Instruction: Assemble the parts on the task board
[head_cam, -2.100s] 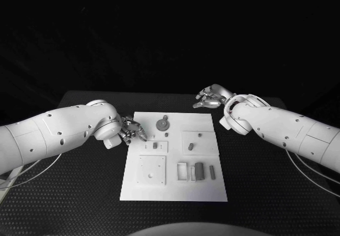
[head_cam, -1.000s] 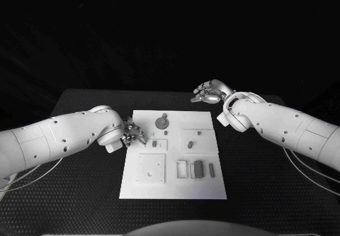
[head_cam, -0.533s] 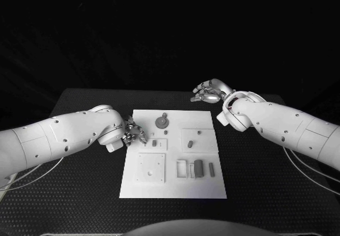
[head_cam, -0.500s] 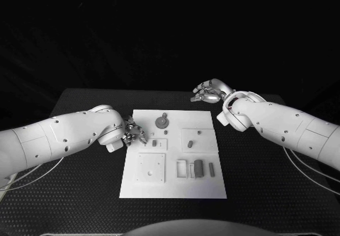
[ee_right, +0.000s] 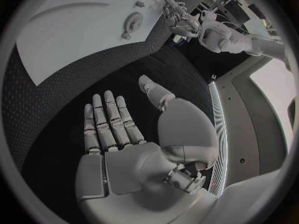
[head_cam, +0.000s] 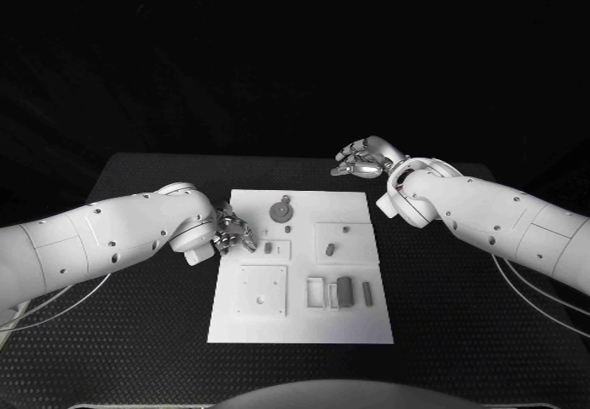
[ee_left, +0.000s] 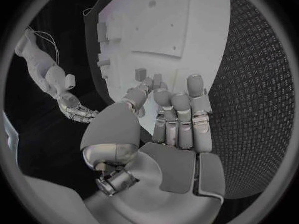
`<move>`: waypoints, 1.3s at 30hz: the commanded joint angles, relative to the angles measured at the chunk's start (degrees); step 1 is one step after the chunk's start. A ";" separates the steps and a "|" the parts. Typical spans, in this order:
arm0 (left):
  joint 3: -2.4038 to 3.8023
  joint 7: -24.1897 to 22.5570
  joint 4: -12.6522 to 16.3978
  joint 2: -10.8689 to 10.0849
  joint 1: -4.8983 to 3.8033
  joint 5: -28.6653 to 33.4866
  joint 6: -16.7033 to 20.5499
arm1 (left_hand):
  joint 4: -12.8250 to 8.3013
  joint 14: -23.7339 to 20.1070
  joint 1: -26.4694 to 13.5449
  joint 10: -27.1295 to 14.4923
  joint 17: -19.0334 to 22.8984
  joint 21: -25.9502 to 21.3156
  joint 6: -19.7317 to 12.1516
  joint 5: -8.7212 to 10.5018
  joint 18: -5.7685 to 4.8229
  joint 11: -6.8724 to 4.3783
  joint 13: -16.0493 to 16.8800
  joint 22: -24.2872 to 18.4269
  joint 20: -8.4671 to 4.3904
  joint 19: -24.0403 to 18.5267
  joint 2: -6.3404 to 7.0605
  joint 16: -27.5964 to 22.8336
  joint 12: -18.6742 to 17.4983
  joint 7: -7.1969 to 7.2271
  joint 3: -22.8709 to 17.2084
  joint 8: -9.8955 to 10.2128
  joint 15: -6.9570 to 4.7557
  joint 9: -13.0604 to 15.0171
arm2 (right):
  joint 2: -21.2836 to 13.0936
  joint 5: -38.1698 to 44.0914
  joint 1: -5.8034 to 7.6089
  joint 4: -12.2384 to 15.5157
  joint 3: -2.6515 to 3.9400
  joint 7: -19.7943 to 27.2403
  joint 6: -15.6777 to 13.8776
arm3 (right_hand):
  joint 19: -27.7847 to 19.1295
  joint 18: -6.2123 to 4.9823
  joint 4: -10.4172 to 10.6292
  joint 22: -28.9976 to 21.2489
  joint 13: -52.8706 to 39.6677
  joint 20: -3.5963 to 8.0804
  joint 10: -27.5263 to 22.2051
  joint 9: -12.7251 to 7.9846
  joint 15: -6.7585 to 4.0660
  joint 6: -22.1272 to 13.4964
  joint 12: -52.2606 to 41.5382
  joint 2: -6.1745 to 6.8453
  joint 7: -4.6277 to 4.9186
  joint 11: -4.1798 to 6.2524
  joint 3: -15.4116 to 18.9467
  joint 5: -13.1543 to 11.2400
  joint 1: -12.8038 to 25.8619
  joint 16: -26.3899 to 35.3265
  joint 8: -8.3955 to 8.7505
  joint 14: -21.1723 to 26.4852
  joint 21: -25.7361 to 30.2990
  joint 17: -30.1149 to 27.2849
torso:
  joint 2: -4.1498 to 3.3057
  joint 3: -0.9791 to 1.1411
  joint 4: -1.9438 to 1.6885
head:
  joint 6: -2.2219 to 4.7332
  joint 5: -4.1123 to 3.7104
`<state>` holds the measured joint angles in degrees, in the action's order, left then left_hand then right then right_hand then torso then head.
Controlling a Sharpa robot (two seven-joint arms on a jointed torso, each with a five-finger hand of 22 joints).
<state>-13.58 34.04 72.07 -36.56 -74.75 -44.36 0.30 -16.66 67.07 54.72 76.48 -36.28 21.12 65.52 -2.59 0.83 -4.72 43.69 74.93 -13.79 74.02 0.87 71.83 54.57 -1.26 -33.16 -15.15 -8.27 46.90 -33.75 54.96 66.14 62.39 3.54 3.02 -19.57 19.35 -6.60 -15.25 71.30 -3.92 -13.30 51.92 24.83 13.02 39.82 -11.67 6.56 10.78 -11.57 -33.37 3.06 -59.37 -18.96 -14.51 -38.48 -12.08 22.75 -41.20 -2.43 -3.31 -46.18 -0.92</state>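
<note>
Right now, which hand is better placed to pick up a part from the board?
Left. The left hand hovers at the task board edge beside a small part; the right hand hangs open beyond the far corner.

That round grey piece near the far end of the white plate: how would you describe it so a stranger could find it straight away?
Start at the white plate in the middle of the black table. Look to its far end, just left of centre, beyond the left hand. The round grey piece lies there, a flat disc with a small stub, while its neighbours are small narrow or oblong bits.

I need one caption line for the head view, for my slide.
Left hand reaches over the left edge of the task board near its small parts; right hand is open beyond the board's far right corner.
</note>
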 commanded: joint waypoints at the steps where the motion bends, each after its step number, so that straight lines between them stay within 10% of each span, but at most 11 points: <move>1: -0.08 0.29 0.02 0.00 0.22 0.83 -1.49 | 0.34 -0.16 1.08 -0.01 0.07 0.31 0.27 -0.23 -0.42 -0.47 -0.06 1.16 -0.30 0.15 -1.54 0.25 0.04 0.06 -0.99 -1.46 -0.37 1.52 | -0.01 0.01 0.01 0.10 0.03 0.27 0.44 | -0.09 0.80 0.28 0.07 0.06 0.05 0.42 -0.07 0.45 -0.36 0.24 -0.37 2.54 0.14 -0.01 -0.05 -0.24 0.29 -0.29 -0.09 0.34 -0.07 | 0.01 -0.04 -0.02 | 0.02 0.00; 39: -0.08 0.61 -0.24 -0.15 0.26 -0.75 -2.02 | 0.32 -0.16 1.07 0.02 0.15 0.31 0.30 -0.23 -0.43 -0.51 -0.15 1.16 -0.27 0.11 -1.50 0.26 0.02 0.09 -1.22 -1.54 -0.34 1.60 | -0.18 0.01 0.00 0.15 0.03 0.06 1.16 | -0.03 0.79 0.26 0.31 0.06 0.03 0.65 -0.14 0.63 -0.46 0.76 -0.23 2.47 0.19 0.06 -0.05 -0.19 0.56 -0.37 0.08 0.55 -0.33 | -0.03 -0.04 0.01 | -0.36 0.17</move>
<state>-13.50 33.97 71.93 -36.71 -74.74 -44.41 -0.69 -16.66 66.96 54.74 76.48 -36.19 21.12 65.34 -2.59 0.83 -4.73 43.59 74.91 -13.89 74.14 0.89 71.83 54.57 -1.17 -33.21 -15.16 -8.34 46.89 -33.91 54.92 66.13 62.50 3.54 2.91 -19.18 19.36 -6.62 -15.25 71.53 -3.94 -13.30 52.13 24.74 13.20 39.83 -11.25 6.56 10.79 -11.35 -33.37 3.06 -59.37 -18.74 -14.51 -38.27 -11.87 22.47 -41.19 -2.45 -3.32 -46.55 -0.76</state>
